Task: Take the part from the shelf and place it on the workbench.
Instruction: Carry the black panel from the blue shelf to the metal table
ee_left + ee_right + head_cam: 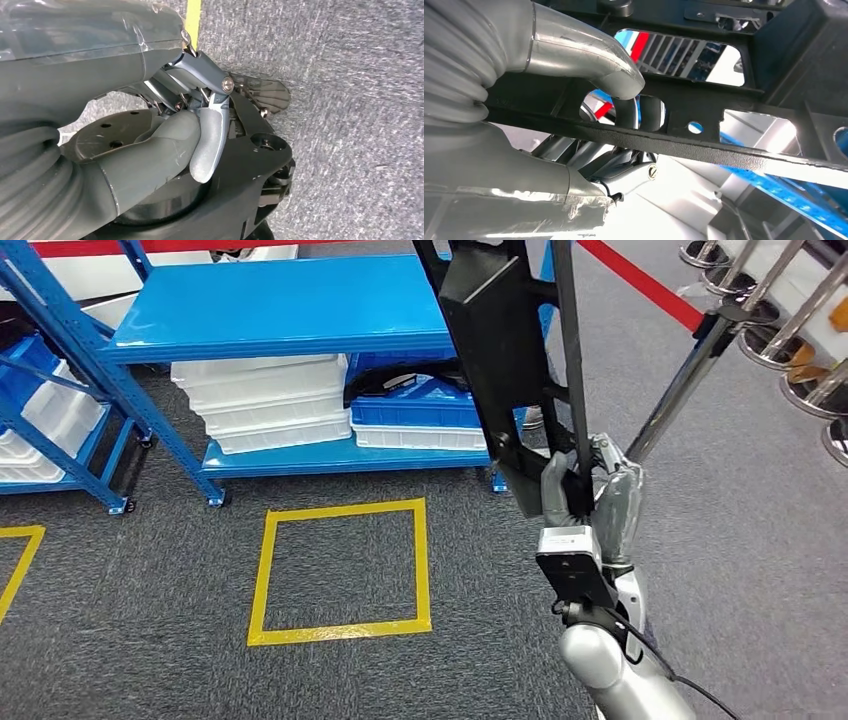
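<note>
Right hand [590, 495]: you've got it raised out front, fingers wrapped tight around a bar of the part, thumb [589, 55] hooked over the top edge.
Part [495, 340]: black plastic frame, standing tall in your grip, up off the floor and in front of the shelf.
Left hand [165, 145]: hanging low over the carpet; thumb and fingers curled in, nothing in them.
Shelf [285, 305]: blue, just ahead, white bins [265, 405] stacked on its lower deck.
Floor: grey carpet [130, 640], a yellow tape square [340, 570] right below you.
</note>
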Robot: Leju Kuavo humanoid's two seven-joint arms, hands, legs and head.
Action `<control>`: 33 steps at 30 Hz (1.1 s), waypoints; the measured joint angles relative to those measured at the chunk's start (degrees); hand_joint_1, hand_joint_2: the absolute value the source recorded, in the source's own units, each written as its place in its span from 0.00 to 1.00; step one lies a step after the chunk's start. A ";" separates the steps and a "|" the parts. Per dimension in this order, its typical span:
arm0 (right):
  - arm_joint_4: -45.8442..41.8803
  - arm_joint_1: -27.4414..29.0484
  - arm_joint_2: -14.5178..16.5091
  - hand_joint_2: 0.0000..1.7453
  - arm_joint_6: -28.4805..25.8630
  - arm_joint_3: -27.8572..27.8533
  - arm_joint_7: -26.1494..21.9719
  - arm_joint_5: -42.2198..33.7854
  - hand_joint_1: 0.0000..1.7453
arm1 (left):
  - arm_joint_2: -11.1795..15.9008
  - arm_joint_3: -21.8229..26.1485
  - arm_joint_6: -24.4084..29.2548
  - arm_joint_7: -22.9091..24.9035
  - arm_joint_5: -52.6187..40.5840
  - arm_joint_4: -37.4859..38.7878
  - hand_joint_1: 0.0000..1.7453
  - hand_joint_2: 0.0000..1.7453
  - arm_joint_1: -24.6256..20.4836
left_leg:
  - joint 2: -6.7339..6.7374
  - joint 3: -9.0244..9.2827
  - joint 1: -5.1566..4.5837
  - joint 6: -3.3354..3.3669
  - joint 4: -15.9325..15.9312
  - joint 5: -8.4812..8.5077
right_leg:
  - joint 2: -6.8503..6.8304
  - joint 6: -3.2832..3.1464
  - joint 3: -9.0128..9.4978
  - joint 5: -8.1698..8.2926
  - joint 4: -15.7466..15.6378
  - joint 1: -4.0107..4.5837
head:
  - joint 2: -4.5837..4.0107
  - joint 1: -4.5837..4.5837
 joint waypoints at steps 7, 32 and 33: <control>0.00 -0.01 -0.34 1.00 0.00 0.00 0.36 0.03 1.00 | 0.04 0.00 -0.01 0.00 -0.33 0.02 1.00 1.00 -0.01 | 0.07 0.40 0.19 -0.08 -0.53 0.09 | 0.09 -0.58 0.11 -0.18 -0.01 0.35 | 0.00 -0.39; 3.42 -6.16 -1.32 1.00 0.04 2.11 2.22 -4.60 1.00 | 0.09 0.05 0.51 0.85 0.76 0.08 1.00 1.00 -0.91 | -4.34 1.42 3.31 -3.73 -1.39 -0.38 | 2.61 1.59 -0.72 0.40 0.51 -1.69 | 0.00 0.40; 3.65 -6.32 -1.34 1.00 0.05 2.36 2.11 -4.85 1.00 | 0.09 0.07 0.63 0.74 0.88 0.08 1.00 1.00 -0.74 | -4.71 1.40 3.42 -3.98 -1.51 -0.37 | 2.09 0.99 -0.75 0.32 0.66 -1.64 | 0.00 0.13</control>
